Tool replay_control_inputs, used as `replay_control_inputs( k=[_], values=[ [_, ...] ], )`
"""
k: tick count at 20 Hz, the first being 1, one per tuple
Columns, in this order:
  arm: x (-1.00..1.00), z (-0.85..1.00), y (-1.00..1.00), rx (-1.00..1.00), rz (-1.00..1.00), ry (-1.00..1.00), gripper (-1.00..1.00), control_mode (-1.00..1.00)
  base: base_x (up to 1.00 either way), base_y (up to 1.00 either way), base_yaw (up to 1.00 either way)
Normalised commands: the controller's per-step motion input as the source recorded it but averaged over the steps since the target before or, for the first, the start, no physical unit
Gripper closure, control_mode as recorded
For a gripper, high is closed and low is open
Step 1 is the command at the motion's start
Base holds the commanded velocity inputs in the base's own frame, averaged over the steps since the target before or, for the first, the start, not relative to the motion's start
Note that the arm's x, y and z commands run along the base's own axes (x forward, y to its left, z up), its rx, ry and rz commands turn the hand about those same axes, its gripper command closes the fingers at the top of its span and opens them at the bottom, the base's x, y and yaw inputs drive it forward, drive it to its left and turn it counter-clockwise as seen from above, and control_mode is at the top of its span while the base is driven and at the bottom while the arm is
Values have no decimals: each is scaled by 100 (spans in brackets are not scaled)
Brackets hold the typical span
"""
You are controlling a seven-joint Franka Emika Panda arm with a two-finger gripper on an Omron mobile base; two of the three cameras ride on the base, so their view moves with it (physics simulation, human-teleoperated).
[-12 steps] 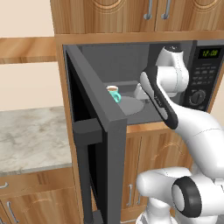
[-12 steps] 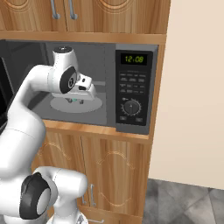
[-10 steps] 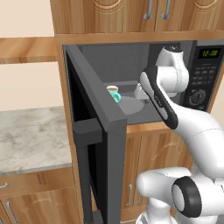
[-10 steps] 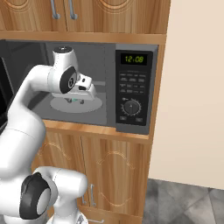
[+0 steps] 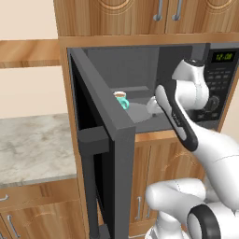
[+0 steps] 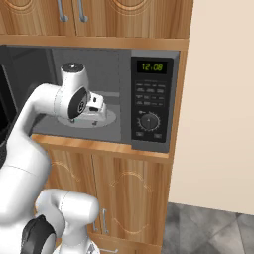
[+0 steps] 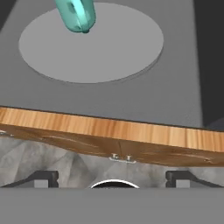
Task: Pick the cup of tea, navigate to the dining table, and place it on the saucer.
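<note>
The microwave point(image 5: 140, 88) is a big dark box in a wood cabinet point(image 6: 124, 183), with its flat door point(image 5: 109, 154) swung wide. Inside lies a smooth grey round plate point(image 7: 92, 41). The cup point(image 5: 122, 99) is small, teal and shiny, near the plate's far edge. The gripper point(image 7: 111, 177) is spread wide, holding nothing, back by the front edge. I think it should go in straight, then close gently so no tea spills.

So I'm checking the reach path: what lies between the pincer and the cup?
In the hand view, bare grey turntable and microwave floor lie between the pincer and the cup; nothing stands in the way.
</note>
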Motion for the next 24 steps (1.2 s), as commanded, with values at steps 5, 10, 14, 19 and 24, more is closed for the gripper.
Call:
replay_control_inputs(
  k=[5,10,14,19,24],
  values=[
    [2,0,22,10,9,-15,-100,-100,0,0,0],
    [17,0,43,1,5,-21,-100,-100,0,0,0],
    [29,0,32,0,6,-19,-100,-100,0,0,0],
    [54,10,13,0,7,-3,-100,-100,0,0,0],
    [49,13,6,0,4,0,-100,-100,0,0,0]
  ],
)
